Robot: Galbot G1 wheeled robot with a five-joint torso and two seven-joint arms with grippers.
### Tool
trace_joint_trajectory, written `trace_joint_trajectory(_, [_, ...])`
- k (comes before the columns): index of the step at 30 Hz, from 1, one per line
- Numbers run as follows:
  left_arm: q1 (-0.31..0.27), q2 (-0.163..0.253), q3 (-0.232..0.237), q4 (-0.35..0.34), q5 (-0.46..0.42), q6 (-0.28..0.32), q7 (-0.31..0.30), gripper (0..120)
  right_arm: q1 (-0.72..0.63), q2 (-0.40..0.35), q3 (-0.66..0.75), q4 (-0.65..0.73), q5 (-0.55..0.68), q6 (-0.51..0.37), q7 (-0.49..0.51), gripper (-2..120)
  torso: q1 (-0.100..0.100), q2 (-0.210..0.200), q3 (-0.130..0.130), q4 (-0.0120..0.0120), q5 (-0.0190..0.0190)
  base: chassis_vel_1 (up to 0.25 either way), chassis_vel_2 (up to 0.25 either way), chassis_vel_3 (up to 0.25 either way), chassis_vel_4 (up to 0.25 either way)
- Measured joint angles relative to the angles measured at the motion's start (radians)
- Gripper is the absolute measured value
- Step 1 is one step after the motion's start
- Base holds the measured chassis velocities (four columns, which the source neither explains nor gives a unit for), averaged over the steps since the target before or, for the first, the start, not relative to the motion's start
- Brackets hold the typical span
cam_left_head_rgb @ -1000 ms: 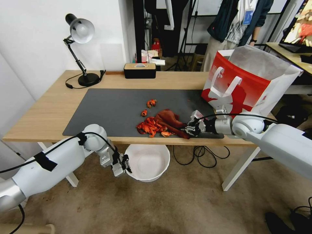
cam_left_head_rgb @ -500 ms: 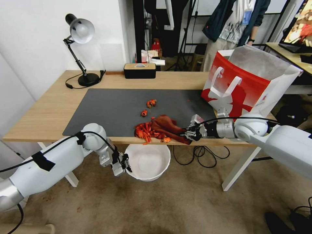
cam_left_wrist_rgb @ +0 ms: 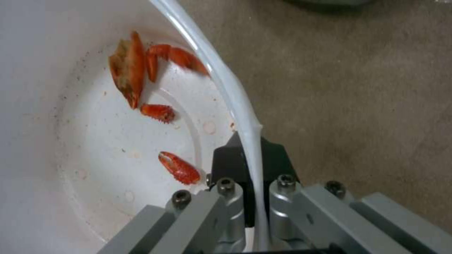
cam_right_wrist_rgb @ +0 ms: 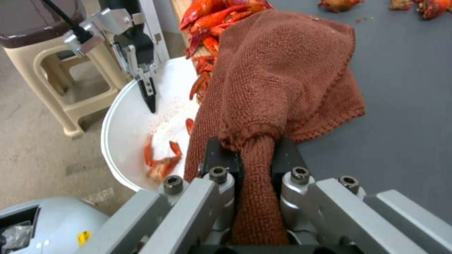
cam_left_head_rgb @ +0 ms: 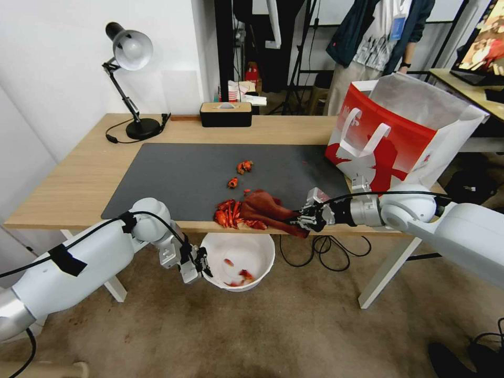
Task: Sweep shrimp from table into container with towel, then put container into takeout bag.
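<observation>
I held the left end effector (cam_left_head_rgb: 201, 265) below the front edge of the wide light wood table (cam_left_head_rgb: 79, 178), clamped on the rim of the large round white container (cam_left_head_rgb: 265, 252); in the left wrist view its jaws sat one on each side of the thin white wall (cam_left_wrist_rgb: 245, 116). The container hung under the table edge, above the carpeted floor (cam_left_head_rgb: 315, 325).

The right end effector (cam_left_head_rgb: 306, 217) lay low over the near edge of the dark grey rectangular mat (cam_left_head_rgb: 173, 173), clenched on a bunched fold of the small rust-brown towel (cam_left_head_rgb: 268, 207). The right wrist view showed the fold pinched between the two dark fingers (cam_right_wrist_rgb: 215, 158), with the rest of the cloth spread ahead on the mat.

A pile of small red-orange shrimp (cam_left_head_rgb: 228, 214) rested against the towel's leading side, right at the table edge, directly above the container. Several pieces lay in the container bottom — the left wrist view showed them (cam_left_wrist_rgb: 132, 70) clearly. Two stray pieces (cam_left_head_rgb: 244, 167) sat farther back on the mat, well apart from the pile.

The large red and white paper takeout bag (cam_left_head_rgb: 388, 136) stood upright on the right end of the table, mouth open.
</observation>
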Motion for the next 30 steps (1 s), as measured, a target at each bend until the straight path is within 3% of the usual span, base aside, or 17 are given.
trace_joint_trajectory(13, [-0.003, -0.006, 0.010, -0.014, -0.005, 0.009, 0.001, 0, 0.013, 0.064, -0.015, -0.018, 0.026, 0.000, 0.044, 5, 0.000, 0.000, 0.000, 0.0002, 0.0000, 0.000, 0.000, 0.000, 0.000])
trace_joint_trajectory(30, [-0.025, -0.022, 0.012, 0.034, -0.005, 0.006, 0.001, 0, -0.058, 0.010, 0.049, -0.012, 0.027, 0.021, 0.014, 5, 0.000, 0.000, 0.000, -0.0001, 0.0001, 0.000, 0.000, 0.000, 0.000])
